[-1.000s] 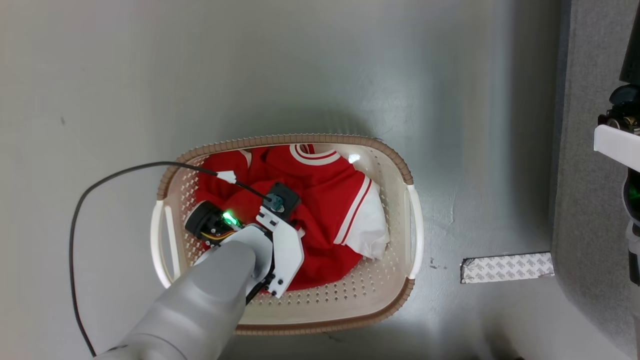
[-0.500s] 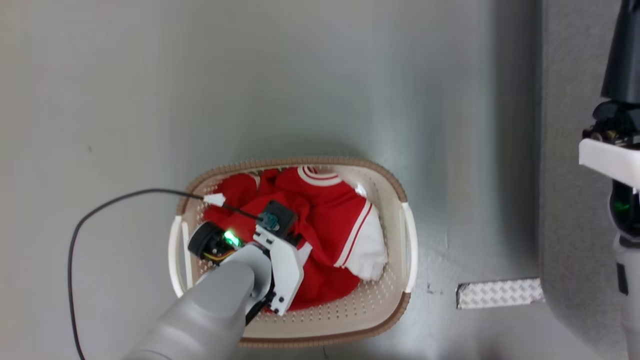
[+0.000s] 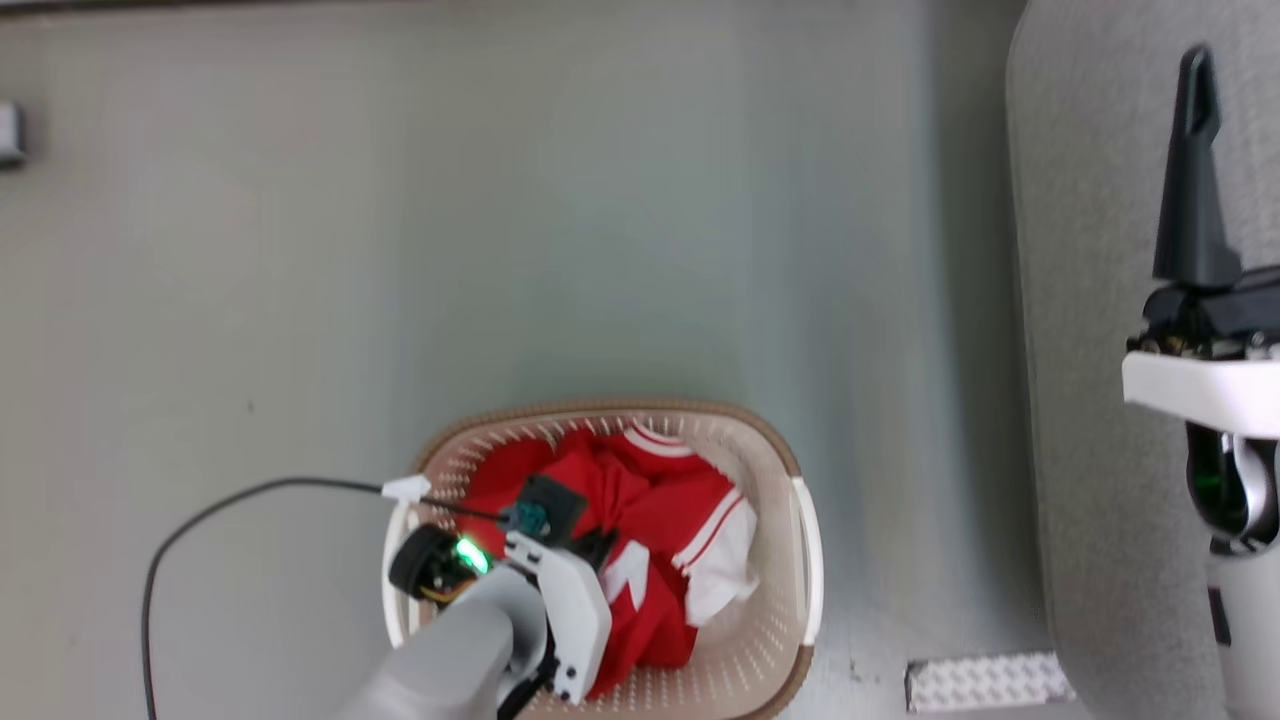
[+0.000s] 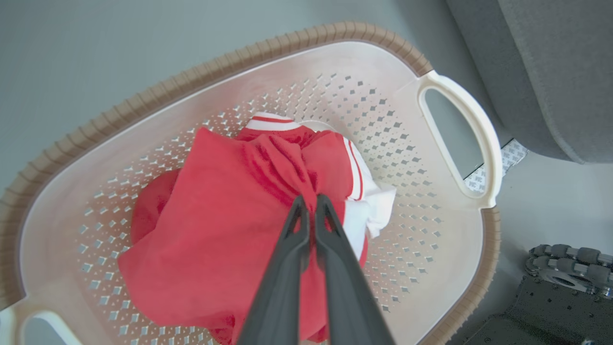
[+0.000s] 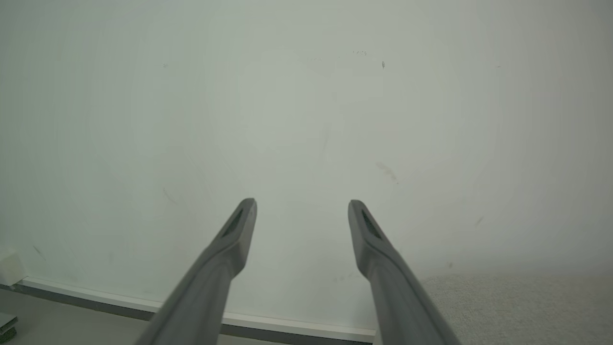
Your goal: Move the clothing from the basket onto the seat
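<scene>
Grey L forearm (image 3: 440,665), white wrist plate (image 3: 580,625), green LED (image 3: 466,553), black cable (image 3: 290,482); fingers (image 5: 225,258) dark grey, long, tapered.

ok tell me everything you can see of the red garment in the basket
The red garment is soft, crumpled fabric, bright red with white stripe trim and white lining showing at one corner. It lies bunched inside the basket, covering much of its perforated floor. The left fingers are shut on a gathered fold near its middle, drawn into a peak; the rest drapes onto the basket floor.
</scene>
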You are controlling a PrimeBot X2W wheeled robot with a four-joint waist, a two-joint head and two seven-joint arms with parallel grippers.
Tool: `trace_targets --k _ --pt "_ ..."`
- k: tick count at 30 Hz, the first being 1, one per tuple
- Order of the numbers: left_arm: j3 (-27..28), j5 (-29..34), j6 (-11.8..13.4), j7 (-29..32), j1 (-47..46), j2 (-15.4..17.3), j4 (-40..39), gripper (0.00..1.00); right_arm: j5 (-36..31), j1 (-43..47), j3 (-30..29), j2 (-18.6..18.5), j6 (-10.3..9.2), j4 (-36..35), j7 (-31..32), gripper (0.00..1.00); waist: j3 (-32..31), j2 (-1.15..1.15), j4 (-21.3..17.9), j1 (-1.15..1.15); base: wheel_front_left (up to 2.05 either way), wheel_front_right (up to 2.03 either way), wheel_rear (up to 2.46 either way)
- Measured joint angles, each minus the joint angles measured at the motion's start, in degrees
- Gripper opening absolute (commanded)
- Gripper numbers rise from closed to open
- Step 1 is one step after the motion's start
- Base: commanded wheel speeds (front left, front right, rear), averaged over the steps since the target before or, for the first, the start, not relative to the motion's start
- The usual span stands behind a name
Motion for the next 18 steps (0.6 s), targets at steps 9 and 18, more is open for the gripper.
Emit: trace_targets --k 9,18 --pt "0.59 -1.37 -0.05 -2.12 4.2 0.02 -2.91 0.0 0.54 4.44 -0.18 -0.65 0.0 1.64 0.0 1.0 -7.9 0.0 1.33 -0.01 0.0 0.0 0.0" --pt "6.24 1.43 1.57 -2.4 8.72 1.23 -11.1 0.0 1.33 8.85 -0.2 -0.85 0.0 3.26 0.0 1.0 -15.32 0.0 2.89 -0.01 0.0 0.0 0.0"
